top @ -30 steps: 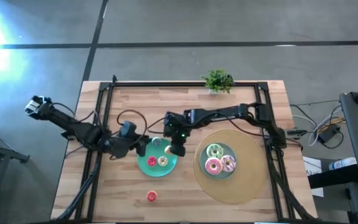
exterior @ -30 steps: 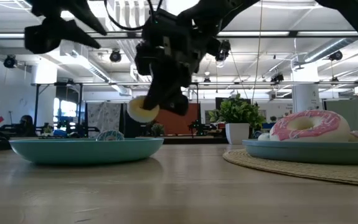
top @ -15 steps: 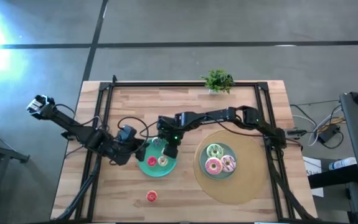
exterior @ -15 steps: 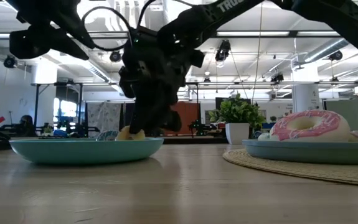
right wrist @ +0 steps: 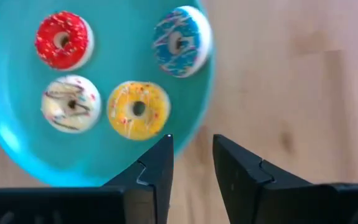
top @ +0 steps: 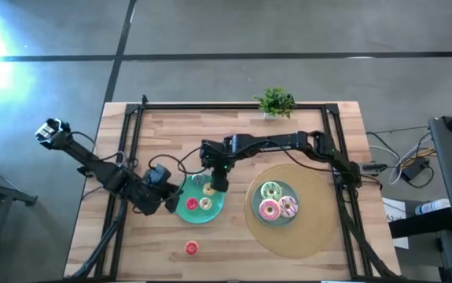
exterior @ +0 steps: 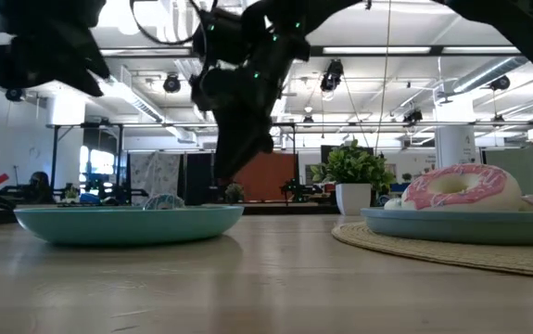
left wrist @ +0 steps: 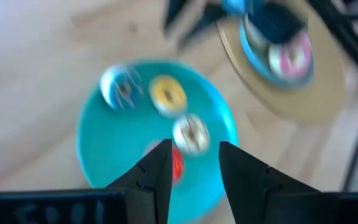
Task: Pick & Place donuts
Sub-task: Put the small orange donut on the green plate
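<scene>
Yellow donut [right wrist: 137,110] on plate [right wrist: 17,149], right claw [right wrist: 191,163] empty, ajar above

You won't find a single legible word, number, brand or sign in any of the current views. The blurred strip at the edge of the left wrist view carries some pale marks, but they can't be made out as letters. The arm crossing the top of the low view shows no lettering you can read at this moment.
</scene>
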Motion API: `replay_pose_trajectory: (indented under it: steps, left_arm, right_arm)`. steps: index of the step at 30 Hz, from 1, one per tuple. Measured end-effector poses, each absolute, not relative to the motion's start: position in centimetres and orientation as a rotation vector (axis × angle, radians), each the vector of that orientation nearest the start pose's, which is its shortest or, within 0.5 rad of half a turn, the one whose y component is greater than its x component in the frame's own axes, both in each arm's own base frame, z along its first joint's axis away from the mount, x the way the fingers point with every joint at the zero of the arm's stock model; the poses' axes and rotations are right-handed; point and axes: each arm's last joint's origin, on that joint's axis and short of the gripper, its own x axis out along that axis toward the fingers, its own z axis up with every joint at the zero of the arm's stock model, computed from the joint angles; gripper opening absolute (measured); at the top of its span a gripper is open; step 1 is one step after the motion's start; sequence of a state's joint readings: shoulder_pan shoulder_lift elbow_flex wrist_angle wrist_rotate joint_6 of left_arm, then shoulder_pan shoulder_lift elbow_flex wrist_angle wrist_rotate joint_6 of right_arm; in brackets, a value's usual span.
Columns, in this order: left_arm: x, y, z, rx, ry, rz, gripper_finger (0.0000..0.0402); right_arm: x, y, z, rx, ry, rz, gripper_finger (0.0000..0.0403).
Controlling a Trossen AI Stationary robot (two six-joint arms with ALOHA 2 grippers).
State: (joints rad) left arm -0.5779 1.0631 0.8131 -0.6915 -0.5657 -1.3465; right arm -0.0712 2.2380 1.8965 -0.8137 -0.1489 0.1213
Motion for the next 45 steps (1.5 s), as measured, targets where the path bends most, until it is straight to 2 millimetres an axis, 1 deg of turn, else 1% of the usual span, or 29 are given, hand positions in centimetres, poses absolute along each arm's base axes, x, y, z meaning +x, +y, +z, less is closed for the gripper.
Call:
replay_pose_trajectory:
  steps: [3, 5, 7, 11, 13, 17, 20, 23, 28, 35, 40, 45]
  left_arm:
    - [17.3, -10.7, 25.4, -0.774, 0.728, 0.403, 0.0105]
    - [17.3, -11.6, 25.0, -0.792, 0.794, 0.34, 0.0105]
    - [17.8, -12.7, 24.5, -0.832, 0.84, 0.279, 0.0105]
    - [19.0, -15.2, 22.8, -0.892, 0.886, 0.201, 0.0105]
    - [19.6, -16.2, 21.6, -0.916, 0.919, 0.203, 0.0105]
    - [20.6, -17.6, 19.1, -0.994, 1.08, 0.267, 0.0105]
    - [21.5, -18.7, 18.1, -1.021, 1.172, 0.278, 0.0105]
    - [22.4, -19.5, 17.7, -1.016, 1.194, 0.284, 0.0105]
    - [23.5, -20.3, 17.3, -1.014, 1.189, 0.294, 0.0105]
    - [24.2, -20.7, 16.3, -1.003, 1.191, 0.328, 0.0105]
    - [25.0, -20.8, 16.4, -1.04, 1.139, 0.306, 0.0105]
    - [25.1, -20.6, 16.4, -1.045, 1.117, 0.325, 0.0105]
  right_arm:
    - [46.5, -3.3, 21.4, 0.167, 1.14, -0.016, 0.0107]
    - [46.0, -3.9, 22.1, 0.168, 1.151, -0.024, 0.0107]
    - [45.5, -4.8, 22.0, 0.202, 1.194, -0.056, 0.0107]
    - [44.4, -6.8, 21.3, 0.269, 1.259, -0.125, 0.0105]
    - [43.8, -7.3, 20.9, 0.286, 1.275, -0.145, 0.0102]
    - [42.1, -7.6, 21.1, 0.314, 1.288, -0.174, 0.01]
    - [40.8, -7.6, 21.6, 0.297, 1.275, -0.209, 0.0102]
    - [39.4, -7.4, 22.2, 0.3, 1.242, -0.236, 0.0106]
    - [37.1, -7.0, 22.9, 0.324, 1.17, -0.277, 0.0107]
    - [34.7, -6.5, 22.6, 0.349, 1.148, -0.298, 0.0107]
    - [33.9, -6.4, 21.7, 0.372, 1.16, -0.313, 0.0107]
    - [33.5, -6.3, 21.0, 0.372, 1.18, -0.314, 0.0107]
